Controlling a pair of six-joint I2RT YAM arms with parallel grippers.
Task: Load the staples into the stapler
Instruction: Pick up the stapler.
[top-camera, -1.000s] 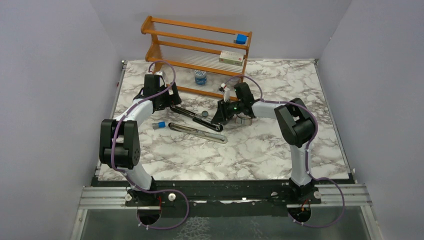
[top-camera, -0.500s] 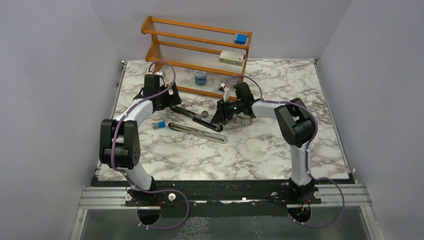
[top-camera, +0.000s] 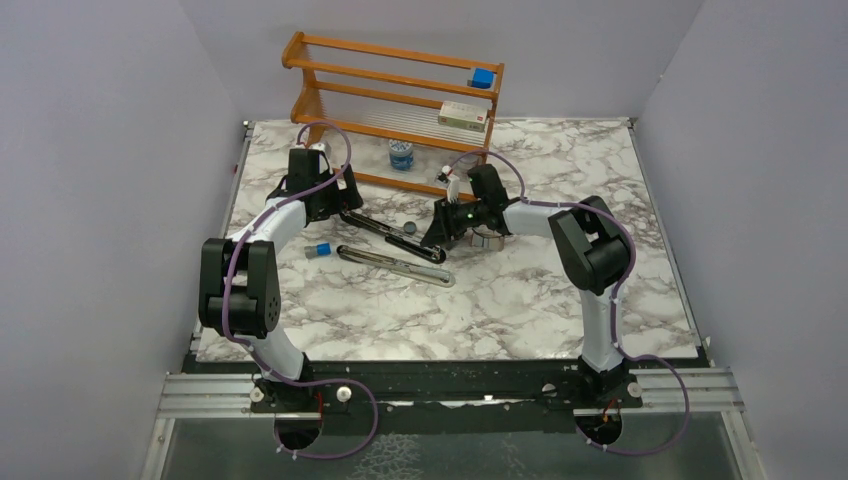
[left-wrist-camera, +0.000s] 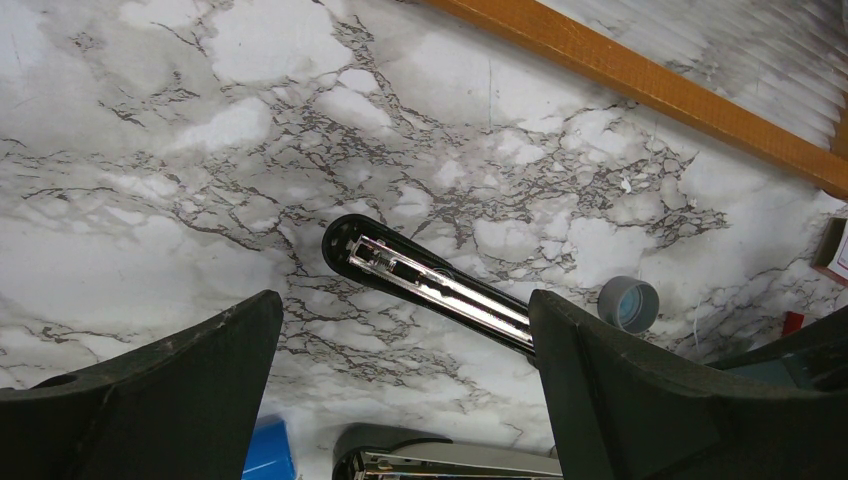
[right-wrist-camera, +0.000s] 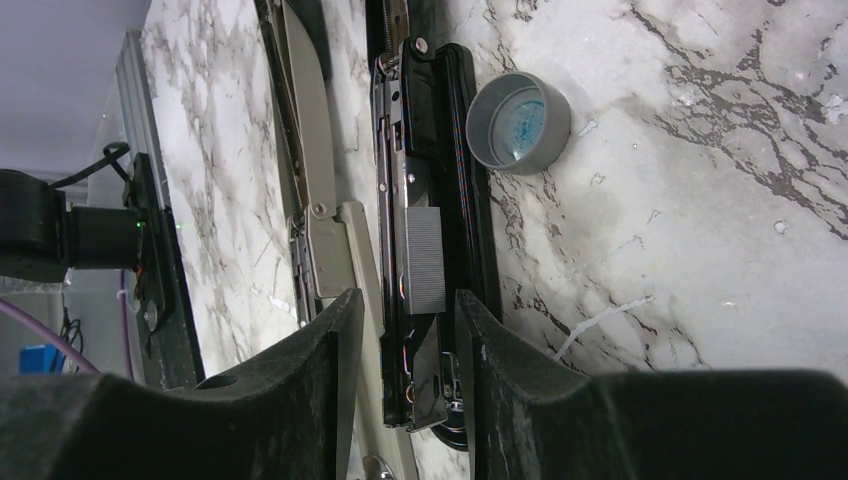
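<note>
My right claw (right-wrist-camera: 405, 305) straddles the stapler (right-wrist-camera: 440, 150) at its black bar, and I cannot tell whether it pinches. The staples (right-wrist-camera: 425, 260), a ribbed grey strip, lie on that bar by the fingertips. My left claw (left-wrist-camera: 405, 305) gapes wide over the bar's other end, toward the counter (top-camera: 520, 300) far edge.

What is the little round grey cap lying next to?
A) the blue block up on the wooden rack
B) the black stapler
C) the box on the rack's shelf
B: in the right wrist view the grey cap lies right beside the long black bar of the stapler.
</note>
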